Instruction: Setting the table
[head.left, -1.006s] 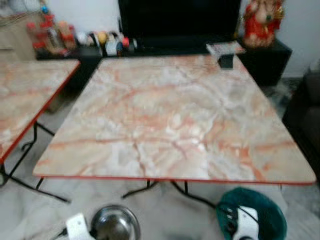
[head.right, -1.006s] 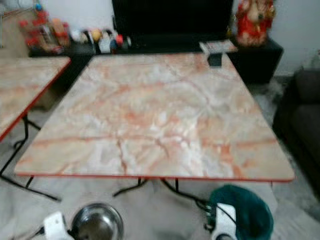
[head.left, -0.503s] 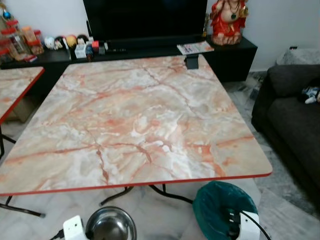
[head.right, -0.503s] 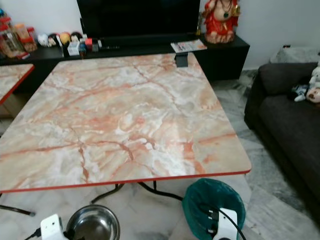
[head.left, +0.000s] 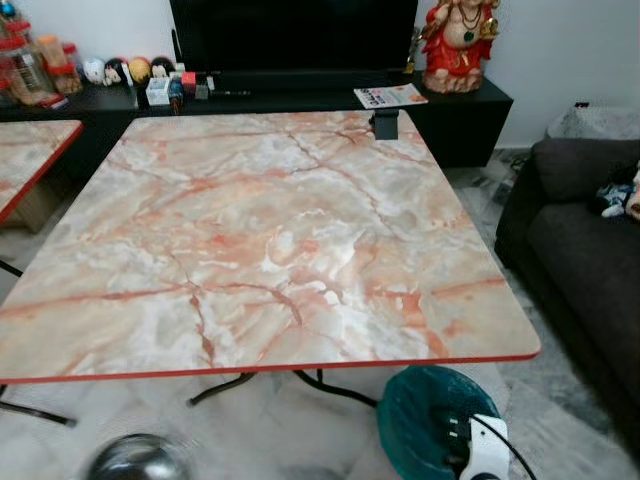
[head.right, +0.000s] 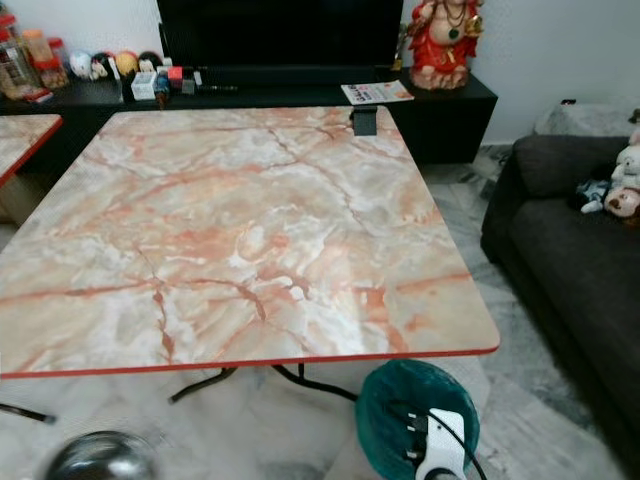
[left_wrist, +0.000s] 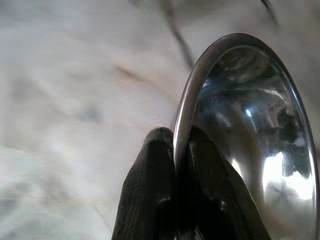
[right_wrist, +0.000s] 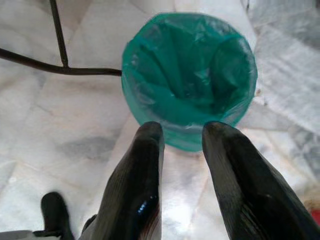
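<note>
Bowl (left_wrist: 245, 130), steel, low at near left, below near bench (head.left: 270, 230) edge, blurred in eye views. Left tool (left_wrist: 180, 145) clamped on bowl rim, one finger each side. Right tool (right_wrist: 182, 135) at near right, fingers apart, holding nothing, over green bin (right_wrist: 190, 75) on floor.

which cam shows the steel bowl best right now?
Left wrist view: the round shiny steel bowl is sharp and close, its rim pinched between the left gripper jaws. Both eye views catch just a blurred piece of it at the lower edge, below the marble-pattern table.
</note>
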